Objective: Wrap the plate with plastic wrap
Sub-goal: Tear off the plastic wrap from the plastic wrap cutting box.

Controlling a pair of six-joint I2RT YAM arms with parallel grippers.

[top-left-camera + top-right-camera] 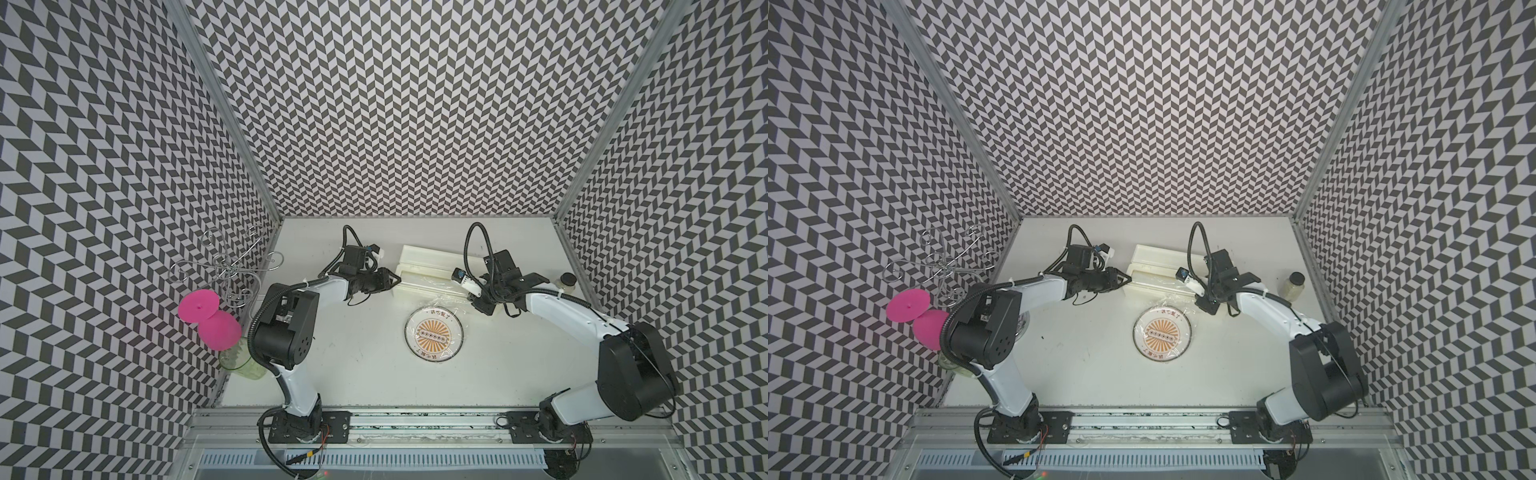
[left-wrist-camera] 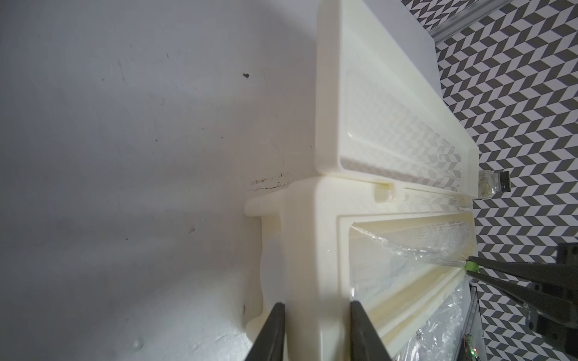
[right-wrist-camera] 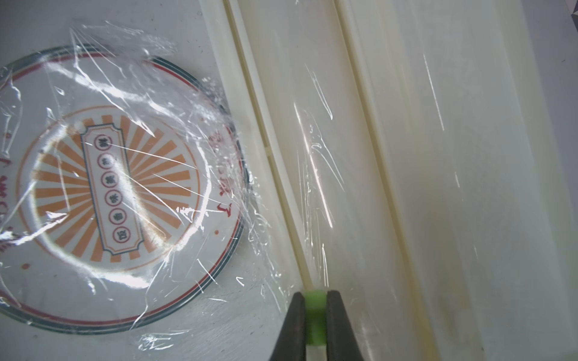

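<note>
Plate (image 1: 433,336) flat at mid-desk (image 1: 353,365), draped loosely in plastic wrap (image 3: 131,103). Film apparently not yet severed, running back over the open box (image 1: 424,270) just behind.

Right hand (image 3: 316,300) pinched together on green tab (image 3: 315,315) at the box's slot. Left hand (image 2: 317,309) clamped across the box's opposite end.

Step judged: cutting the sheet free. Next: slide tab along slot toward left hand, box pinned, steady pull lest film bunch.

Plate's far rim just beside box edge; tight there. Small jar (image 1: 565,283) near right arm. Open desk on plate's near side for tucking.
</note>
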